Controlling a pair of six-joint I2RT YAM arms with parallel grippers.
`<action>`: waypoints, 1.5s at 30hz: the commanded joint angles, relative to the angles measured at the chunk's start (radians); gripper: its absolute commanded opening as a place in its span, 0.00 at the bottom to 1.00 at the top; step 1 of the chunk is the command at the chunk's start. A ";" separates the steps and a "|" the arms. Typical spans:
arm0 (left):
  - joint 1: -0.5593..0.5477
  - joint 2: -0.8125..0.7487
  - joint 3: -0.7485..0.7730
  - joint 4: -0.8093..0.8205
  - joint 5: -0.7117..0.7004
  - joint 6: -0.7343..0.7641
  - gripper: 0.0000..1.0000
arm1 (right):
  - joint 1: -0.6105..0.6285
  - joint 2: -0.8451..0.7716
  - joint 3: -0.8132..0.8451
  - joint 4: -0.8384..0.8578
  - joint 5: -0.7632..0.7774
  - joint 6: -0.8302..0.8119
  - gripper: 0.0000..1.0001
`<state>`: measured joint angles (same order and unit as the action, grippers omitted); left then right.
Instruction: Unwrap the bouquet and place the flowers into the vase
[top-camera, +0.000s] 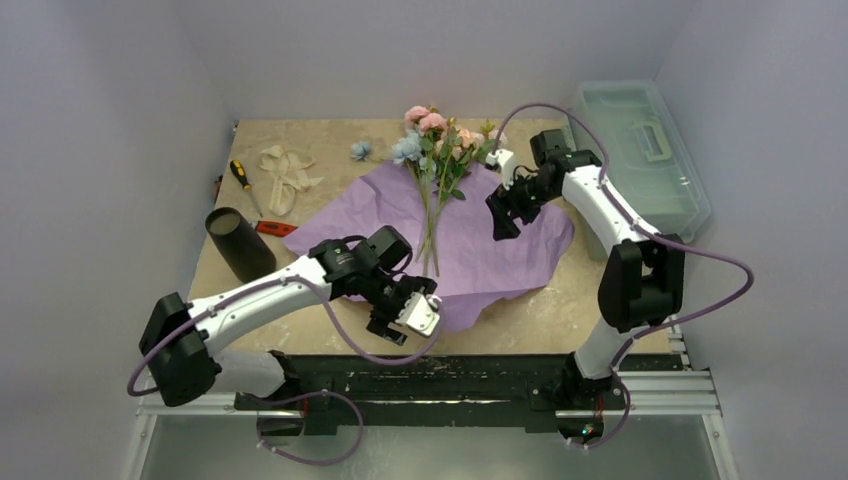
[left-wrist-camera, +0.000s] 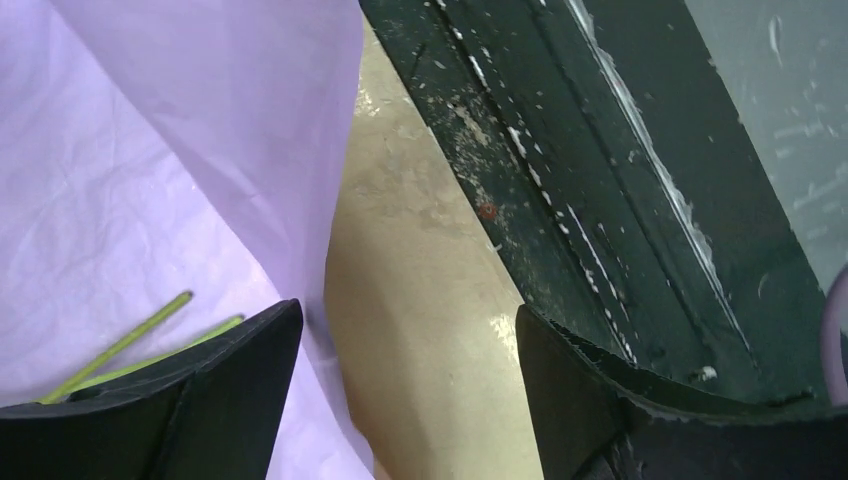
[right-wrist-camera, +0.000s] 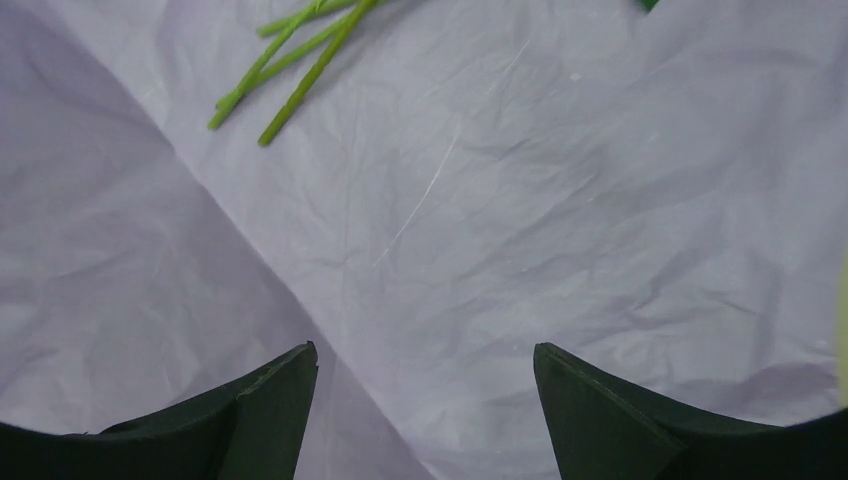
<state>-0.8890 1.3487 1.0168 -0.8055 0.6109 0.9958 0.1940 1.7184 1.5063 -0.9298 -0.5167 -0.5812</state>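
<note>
Flowers (top-camera: 432, 150) lie on paper (top-camera: 500, 250); both arms (top-camera: 260, 295) (top-camera: 600, 200) hover, fingers (right-wrist-camera: 250, 420) apart.

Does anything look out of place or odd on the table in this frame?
One pale-blue flower head lies alone on the table, left of the bunch on the lilac paper, seemingly off its stem. A screwdriver also lies by the ribbon.

The top camera looks down from above and behind the arm bases, far enough back to hold the whole table (top-camera: 560, 300). The left wrist camera, close in, faces past its jaws at the edge of the lilac paper (left-wrist-camera: 150, 150) and the black rail (left-wrist-camera: 600, 200) at upper right. The right wrist camera is close over the same paper. All three views share the green stems (right-wrist-camera: 300, 60).
</note>
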 joint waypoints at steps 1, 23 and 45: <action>-0.019 -0.147 0.031 -0.144 -0.054 0.151 0.78 | 0.061 -0.075 -0.122 -0.018 -0.007 -0.105 0.83; 0.218 -0.052 -0.123 0.327 -0.102 -0.245 0.54 | 0.272 -0.208 -0.528 0.227 0.190 -0.177 0.81; 0.199 -0.098 -0.152 0.220 -0.178 -0.222 0.70 | 0.144 -0.221 -0.571 0.187 0.317 -0.254 0.78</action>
<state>-0.7746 1.3048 0.7246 -0.5289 0.2962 0.8299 0.3882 1.5494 0.8986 -0.6945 -0.2264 -0.7757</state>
